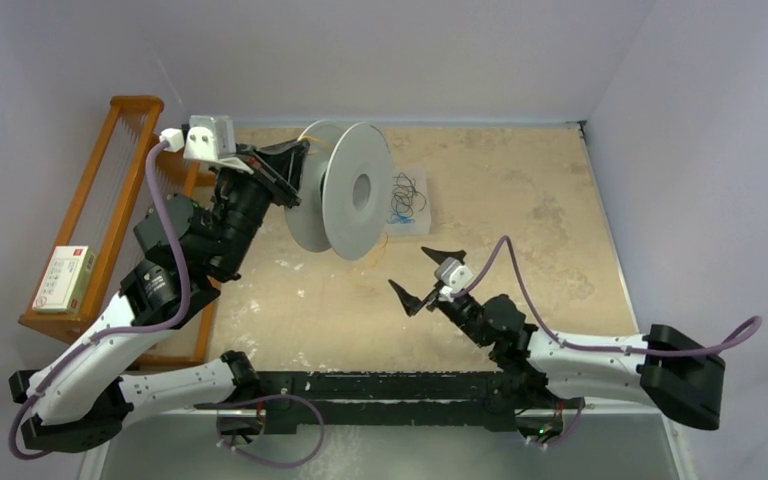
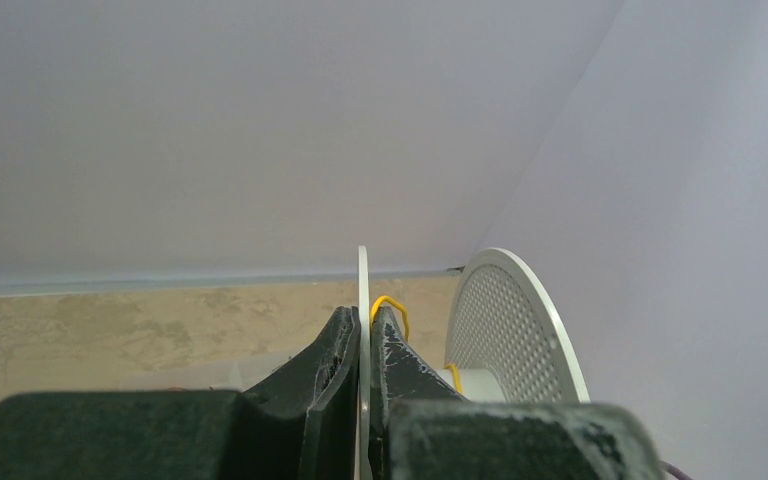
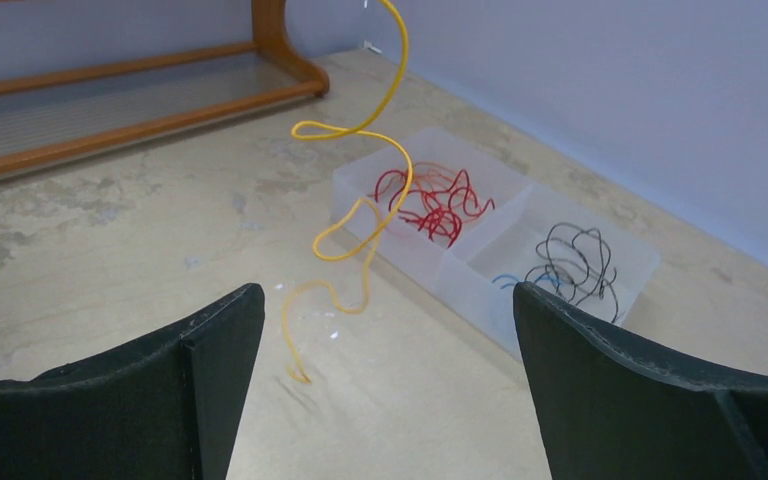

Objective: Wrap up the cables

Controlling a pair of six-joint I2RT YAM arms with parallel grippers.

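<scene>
The left end effector [image 2: 363, 322] is pressed together on the thin rim of the white spool [image 1: 357, 190], which is held on edge over the worktop [image 1: 520, 200]. A yellow cable [image 3: 355, 215] is seen hanging in curls from above, and its lower tip appears to touch the worktop. The right end effector [image 3: 388, 330] is spread wide apart, facing the cable. Beyond it, red wires [image 3: 430, 205] and black and blue wires [image 3: 565, 262] are kept in separate compartments of a clear tray [image 3: 470, 290].
</scene>
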